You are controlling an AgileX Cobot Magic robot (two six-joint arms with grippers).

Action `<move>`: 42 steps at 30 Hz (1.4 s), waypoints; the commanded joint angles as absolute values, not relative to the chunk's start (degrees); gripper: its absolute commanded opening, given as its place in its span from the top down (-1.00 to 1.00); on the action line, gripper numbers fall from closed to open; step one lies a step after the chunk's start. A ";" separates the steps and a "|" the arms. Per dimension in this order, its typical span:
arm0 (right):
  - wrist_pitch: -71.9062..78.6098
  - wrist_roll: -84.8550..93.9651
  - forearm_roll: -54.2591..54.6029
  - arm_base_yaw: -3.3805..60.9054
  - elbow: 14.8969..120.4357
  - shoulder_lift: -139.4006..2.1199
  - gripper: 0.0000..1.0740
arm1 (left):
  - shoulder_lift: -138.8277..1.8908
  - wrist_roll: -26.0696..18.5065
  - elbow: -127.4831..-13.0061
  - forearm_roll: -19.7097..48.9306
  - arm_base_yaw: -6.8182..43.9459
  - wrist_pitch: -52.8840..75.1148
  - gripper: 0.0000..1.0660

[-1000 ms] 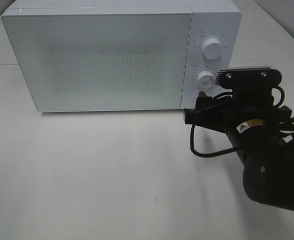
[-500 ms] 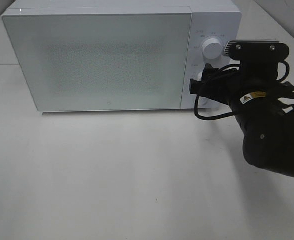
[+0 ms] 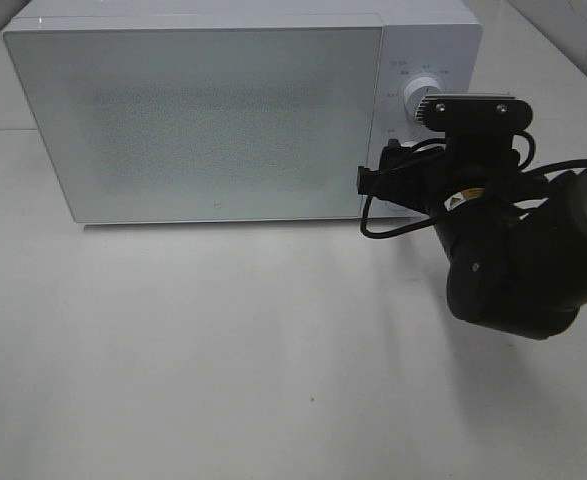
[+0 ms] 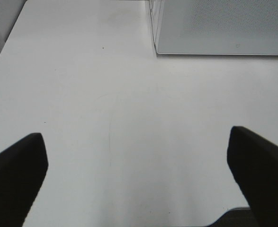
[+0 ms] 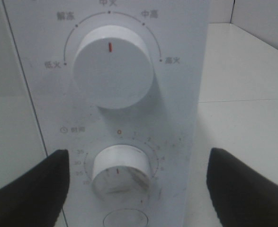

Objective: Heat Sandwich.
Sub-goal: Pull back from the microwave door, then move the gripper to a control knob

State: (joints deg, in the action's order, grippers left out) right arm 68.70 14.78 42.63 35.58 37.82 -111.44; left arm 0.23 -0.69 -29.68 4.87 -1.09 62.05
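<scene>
While the left tool (image 4: 135, 135) and right tool (image 5: 139, 153) gape empty, one microwave (image 3: 203, 120) (door shut), two dials (image 5: 112, 66) (image 5: 121, 170)

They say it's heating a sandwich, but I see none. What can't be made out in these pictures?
- Sandwich: in no view; the microwave door is shut and frosted, hiding the inside.
- Lower dial: in the exterior high view the right arm covers it.
- Round button: cut off by the right wrist view's edge.
- Left gripper: only its fingertips show, in the left wrist view.
</scene>
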 commanded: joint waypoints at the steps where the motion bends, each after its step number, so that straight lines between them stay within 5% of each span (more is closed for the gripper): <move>1: 68.64 14.04 41.48 35.29 39.30 -112.76 -0.42 | 1.15 -0.69 -29.62 5.39 -1.20 61.36 -0.83; 35: 66.12 15.13 39.36 34.15 42.80 -116.31 -0.39 | 1.15 -0.69 -29.62 5.39 -1.20 61.36 -0.83; 39: 66.12 15.13 39.36 34.15 42.80 -116.31 -0.26 | 1.15 -0.69 -29.62 5.39 -1.20 61.36 -0.83; 42: 66.58 15.87 39.36 34.15 42.80 -116.31 0.09 | 1.15 -0.69 -29.62 5.39 -1.20 61.36 -0.83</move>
State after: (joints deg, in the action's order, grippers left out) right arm 65.78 15.01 40.05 34.21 42.63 -117.00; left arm 0.23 -0.69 -29.68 4.87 -1.09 62.05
